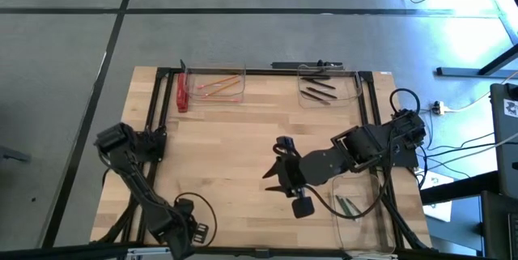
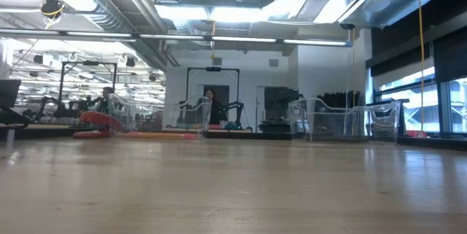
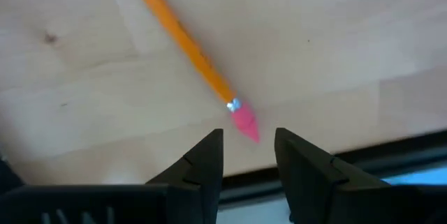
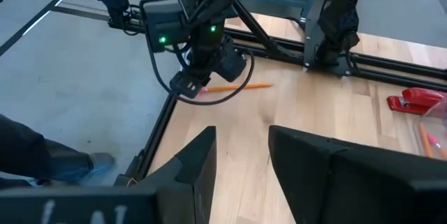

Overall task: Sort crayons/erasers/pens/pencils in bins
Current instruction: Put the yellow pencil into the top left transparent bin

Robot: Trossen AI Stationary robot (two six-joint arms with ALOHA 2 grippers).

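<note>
clear plastic bins (image 1: 217, 96) at upper centre already hold pencils and pens. orange-bodied, pink-tipped, the loose pencil (image 3: 188, 46) lies on wood at the high view's lower left, just ahead of the released left gripper (image 3: 248, 155). it looks light, stiff and prone to rolling; mid-shaft seems the best hold. the right gripper (image 4: 241, 151) hangs open, empty.
</note>
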